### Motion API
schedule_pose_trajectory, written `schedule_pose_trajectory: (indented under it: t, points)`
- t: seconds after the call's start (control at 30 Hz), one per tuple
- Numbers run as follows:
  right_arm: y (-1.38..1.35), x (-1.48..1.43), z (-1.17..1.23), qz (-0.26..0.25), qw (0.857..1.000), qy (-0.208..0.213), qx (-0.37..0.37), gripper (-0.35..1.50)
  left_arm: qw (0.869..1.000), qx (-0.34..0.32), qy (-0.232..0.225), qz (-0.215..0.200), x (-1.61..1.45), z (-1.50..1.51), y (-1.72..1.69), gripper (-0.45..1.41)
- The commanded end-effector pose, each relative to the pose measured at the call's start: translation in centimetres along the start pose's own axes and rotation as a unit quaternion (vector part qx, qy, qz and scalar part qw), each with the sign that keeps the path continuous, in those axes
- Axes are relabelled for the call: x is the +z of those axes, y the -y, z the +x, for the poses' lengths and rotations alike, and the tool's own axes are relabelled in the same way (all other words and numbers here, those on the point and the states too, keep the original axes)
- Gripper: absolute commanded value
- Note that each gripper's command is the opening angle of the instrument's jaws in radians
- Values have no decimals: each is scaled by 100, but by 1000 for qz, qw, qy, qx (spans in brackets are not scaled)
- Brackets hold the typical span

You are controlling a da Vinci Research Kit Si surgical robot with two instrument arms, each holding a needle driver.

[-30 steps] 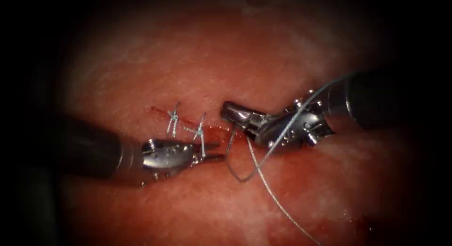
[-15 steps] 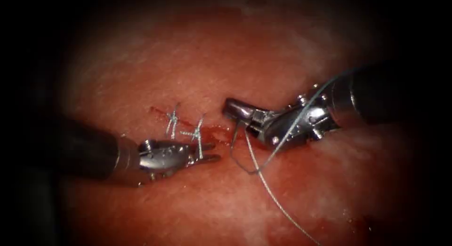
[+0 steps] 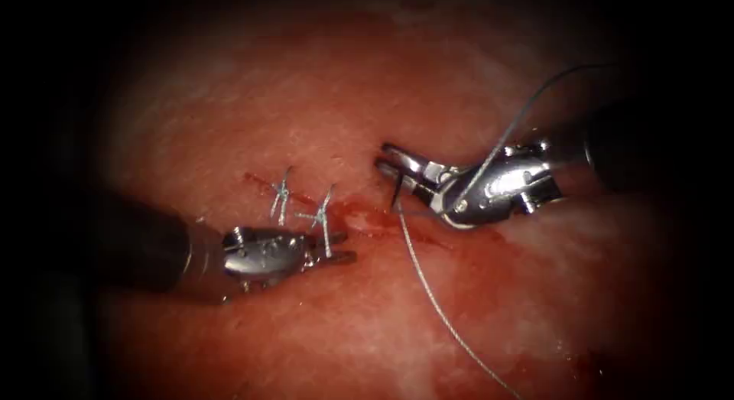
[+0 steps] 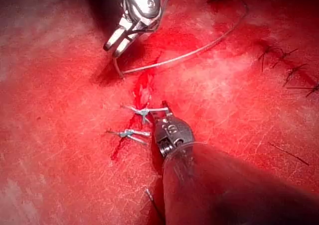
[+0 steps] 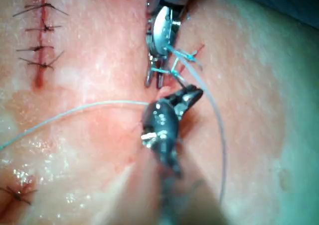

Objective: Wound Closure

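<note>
Right end effector (image 3: pixel 388 159) grips the stiff, likely slippery needle (image 3: pixel 397 189) near its thread end, apparently clear of the tissue (image 3: pixel 306 102) beside the cut (image 3: pixel 363 216), with limp thread (image 3: pixel 436 300) trailing; left end effector (image 3: pixel 340 247), slightly parted, holds nothing.

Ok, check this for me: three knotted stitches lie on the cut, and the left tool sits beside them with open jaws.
Not three: the endoscope view shows two knotted stitches on the cut. The left tool does sit beside them, jaws open, holding nothing. Thread crosses the right tool; what it holds and where the needle is, I cannot tell.
</note>
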Motion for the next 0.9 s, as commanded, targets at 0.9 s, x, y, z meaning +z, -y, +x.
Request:
schedule_pose_trajectory:
  t: [0.9]
  points:
    - [-20, 33, -29, 76, 986, 10, 150, -35, 1000, -4, 2, -1, 2, -9, -12, -3]
